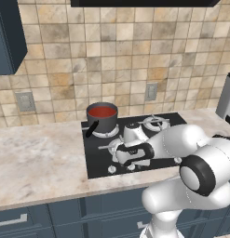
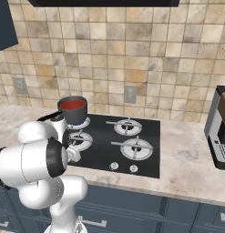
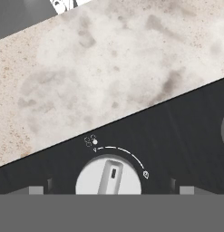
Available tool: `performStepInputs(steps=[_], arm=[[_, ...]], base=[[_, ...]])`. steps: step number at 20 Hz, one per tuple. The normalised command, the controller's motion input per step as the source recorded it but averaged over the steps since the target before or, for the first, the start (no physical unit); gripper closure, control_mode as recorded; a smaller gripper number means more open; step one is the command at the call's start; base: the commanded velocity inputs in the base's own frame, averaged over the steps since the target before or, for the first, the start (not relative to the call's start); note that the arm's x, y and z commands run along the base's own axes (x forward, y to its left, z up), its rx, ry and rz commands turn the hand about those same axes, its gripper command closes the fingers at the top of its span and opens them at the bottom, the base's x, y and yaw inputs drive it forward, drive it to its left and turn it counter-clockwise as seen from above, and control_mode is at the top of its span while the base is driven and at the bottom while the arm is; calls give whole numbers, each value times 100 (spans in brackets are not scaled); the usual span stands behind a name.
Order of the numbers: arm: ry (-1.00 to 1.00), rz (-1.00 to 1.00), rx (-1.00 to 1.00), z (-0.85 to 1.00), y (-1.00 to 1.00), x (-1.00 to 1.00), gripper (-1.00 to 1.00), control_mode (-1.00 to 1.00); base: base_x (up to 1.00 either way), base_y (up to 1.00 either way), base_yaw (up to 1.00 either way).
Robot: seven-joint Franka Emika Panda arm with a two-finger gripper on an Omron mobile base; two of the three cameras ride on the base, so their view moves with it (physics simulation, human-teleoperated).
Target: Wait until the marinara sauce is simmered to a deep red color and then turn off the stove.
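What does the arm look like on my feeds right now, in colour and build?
The arm is made of glossy white rounded links with black ring joints, one large black disc joint near the base. The wrist carries a dark band. No loose cables or markings can be made out.

Saucepan [image 1: 102,118] w/ marinara sauce [image 1: 102,111] on stove [image 2: 145,125] back-left burner, by the wall. Knobs along front edge; gripper [image 3: 111,190] right over one knob [image 3: 109,177]. Counter [image 1: 37,158] left of stove.
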Motion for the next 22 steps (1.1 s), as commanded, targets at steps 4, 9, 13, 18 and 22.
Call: performStepInputs(steps=[4,9,13,18,22], arm=[[0,0,0,0,0,0,-100,-100],[0,0,0,0,0,0,-100,-100],[0,0,0,0,0,0,-100,-100],[0,0,0,0,0,0,-100,-100],[0,0,0,0,0,0,-100,-100]], base=[[0,0,0],[0,0,0],[0,0,0],[0,0,0],[0,0,0]])
